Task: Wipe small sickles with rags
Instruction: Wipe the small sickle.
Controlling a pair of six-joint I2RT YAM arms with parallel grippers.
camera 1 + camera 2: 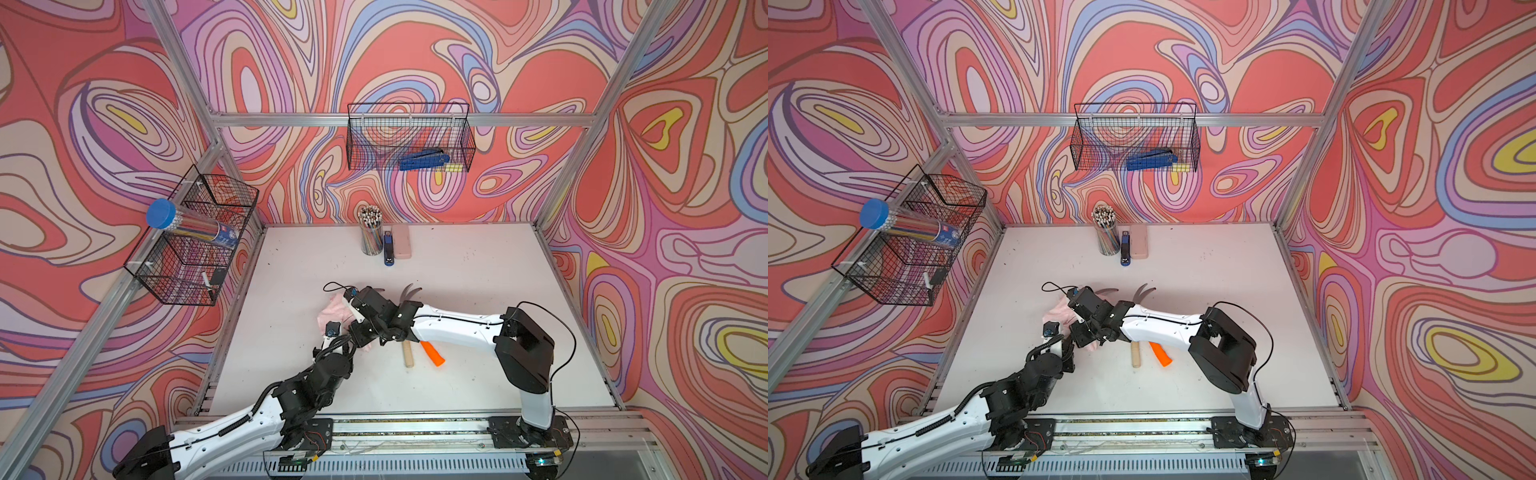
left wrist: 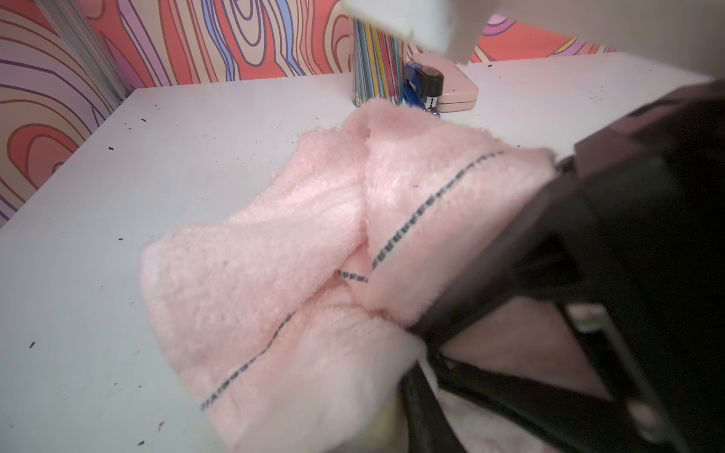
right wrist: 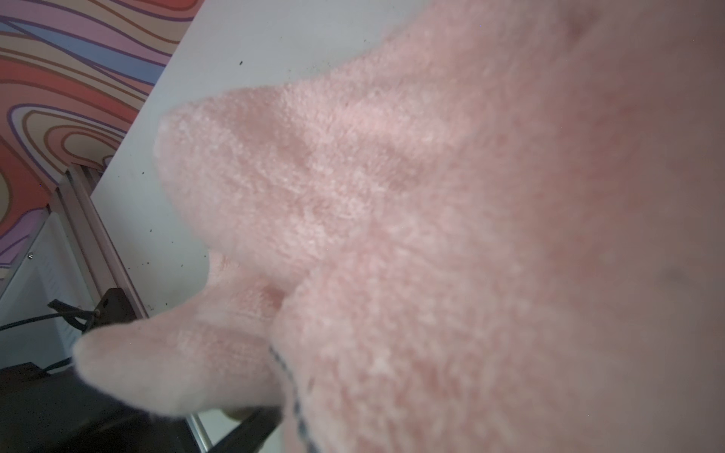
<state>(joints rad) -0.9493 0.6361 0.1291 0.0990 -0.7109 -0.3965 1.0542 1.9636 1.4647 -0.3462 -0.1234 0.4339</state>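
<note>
The fuzzy pale-pink rag lies crumpled left of the table's middle and fills the right wrist view. My right gripper is shut on the rag, and the cloth hides its fingers. My left gripper is shut beneath it. A sliver of pale wood shows at its jaws under the rag, seemingly a sickle's handle. A thin curved blade pokes out beyond the right gripper. Two more small sickles lie to the right, one with a wooden handle and one with an orange handle. Their blades cross.
A pencil cup, a blue stapler and a smooth pink case stand at the table's back edge. Wire baskets hang on the back wall and the left wall. The arms' rail runs along the front.
</note>
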